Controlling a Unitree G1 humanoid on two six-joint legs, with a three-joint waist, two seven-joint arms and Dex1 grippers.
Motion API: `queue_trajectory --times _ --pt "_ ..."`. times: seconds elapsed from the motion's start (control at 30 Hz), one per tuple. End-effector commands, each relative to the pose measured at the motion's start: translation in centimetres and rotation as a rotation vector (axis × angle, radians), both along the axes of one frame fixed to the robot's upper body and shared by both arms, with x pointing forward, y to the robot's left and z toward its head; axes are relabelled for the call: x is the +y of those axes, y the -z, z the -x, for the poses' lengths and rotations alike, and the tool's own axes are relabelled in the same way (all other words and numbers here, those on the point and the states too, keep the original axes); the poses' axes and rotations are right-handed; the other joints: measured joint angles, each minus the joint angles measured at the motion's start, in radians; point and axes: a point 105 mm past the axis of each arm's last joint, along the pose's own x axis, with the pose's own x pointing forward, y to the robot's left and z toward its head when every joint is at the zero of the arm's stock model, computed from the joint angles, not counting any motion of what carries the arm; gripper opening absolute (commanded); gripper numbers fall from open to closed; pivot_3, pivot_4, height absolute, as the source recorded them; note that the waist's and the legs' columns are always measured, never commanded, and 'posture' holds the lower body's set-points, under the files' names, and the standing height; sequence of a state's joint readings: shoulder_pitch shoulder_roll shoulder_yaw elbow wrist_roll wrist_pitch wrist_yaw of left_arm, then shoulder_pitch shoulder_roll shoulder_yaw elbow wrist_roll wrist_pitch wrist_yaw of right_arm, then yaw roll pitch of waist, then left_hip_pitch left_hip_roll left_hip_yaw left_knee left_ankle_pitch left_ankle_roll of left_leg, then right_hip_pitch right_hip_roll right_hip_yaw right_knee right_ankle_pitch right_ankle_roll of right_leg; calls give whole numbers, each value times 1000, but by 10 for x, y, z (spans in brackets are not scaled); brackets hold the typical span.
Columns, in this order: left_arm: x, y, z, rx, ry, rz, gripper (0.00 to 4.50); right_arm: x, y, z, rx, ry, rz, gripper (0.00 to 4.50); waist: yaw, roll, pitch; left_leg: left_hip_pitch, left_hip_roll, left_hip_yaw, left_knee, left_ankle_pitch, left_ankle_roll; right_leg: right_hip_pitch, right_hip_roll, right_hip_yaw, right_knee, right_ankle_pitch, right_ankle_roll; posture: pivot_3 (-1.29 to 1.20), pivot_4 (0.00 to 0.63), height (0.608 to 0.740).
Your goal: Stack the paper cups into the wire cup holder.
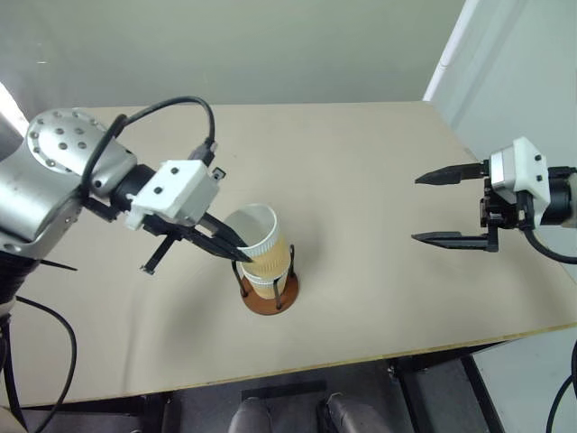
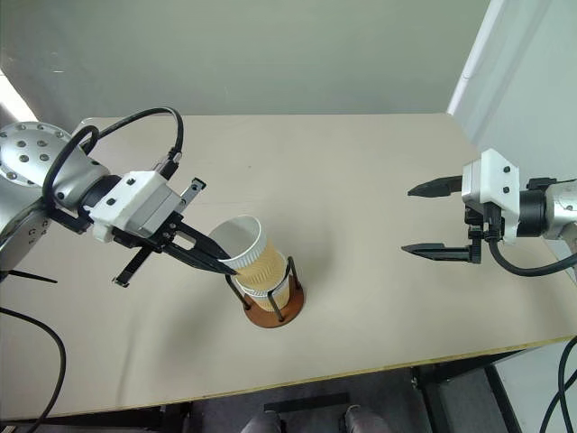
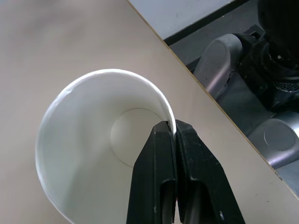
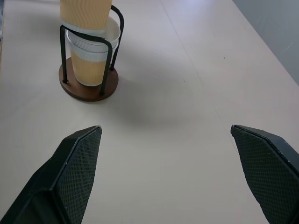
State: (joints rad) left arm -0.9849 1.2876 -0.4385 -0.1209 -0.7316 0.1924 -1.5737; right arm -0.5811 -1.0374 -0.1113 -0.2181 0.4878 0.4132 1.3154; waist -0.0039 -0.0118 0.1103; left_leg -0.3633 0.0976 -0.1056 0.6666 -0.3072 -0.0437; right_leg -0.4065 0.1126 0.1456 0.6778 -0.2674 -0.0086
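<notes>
Left eye view: my left fingers (image 1: 236,250) pinch the top cup's (image 1: 261,242) rim, tilted, half-nested in the wire cup holder (image 1: 270,296); right fingers (image 1: 453,207) spread empty.

Pretty plain setup: a light beige bench (image 1: 379,171) with a thin pale edge, and its top is smooth apart from a few tiny specks. Behind it there's a flat grey-green wall (image 1: 270,45), with a white panel (image 1: 523,81) off to the right. Below the front edge, a dark grey floor (image 2: 216,419) shows.
</notes>
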Motion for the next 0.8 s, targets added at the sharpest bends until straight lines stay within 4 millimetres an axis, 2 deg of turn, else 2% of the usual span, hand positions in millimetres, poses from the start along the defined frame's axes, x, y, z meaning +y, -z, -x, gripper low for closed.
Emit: queue_trajectory --times 0.03,0.2,0.57,0.63,0.8 --pt "6 -15 3 -45 0 4 35 0 -11 2 -49 -8 2 4500 0 0 0 0 0 0 0 0 0 0 0 0 0 0 0 0 150 740" --pt "9 -22 1 -51 -29 38 35 1 -9 1 -46 -10 4 4500 1 0 0 0 0 0 0 0 0 0 0 0 0 0 0 0 150 740" --pt "9 1 2 -17 -32 -22 35 0 -9 2 -44 -16 1 4500 4 0 0 0 0 0 0 0 0 0 0 1 0 0 0 0 150 740" --pt "10 1 0 -28 -37 -25 35 0 -10 6 -35 -29 -4 4500 4 0 0 0 0 0 0 0 0 0 0 1 0 0 0 0 150 740" --pt "8 1 -4 -42 -39 -28 35 11 -33 40 1 -210 -146 4500 6 0 0 -1 -1 1 0 1 -1 -1 1 1 0 0 1 0 150 740"
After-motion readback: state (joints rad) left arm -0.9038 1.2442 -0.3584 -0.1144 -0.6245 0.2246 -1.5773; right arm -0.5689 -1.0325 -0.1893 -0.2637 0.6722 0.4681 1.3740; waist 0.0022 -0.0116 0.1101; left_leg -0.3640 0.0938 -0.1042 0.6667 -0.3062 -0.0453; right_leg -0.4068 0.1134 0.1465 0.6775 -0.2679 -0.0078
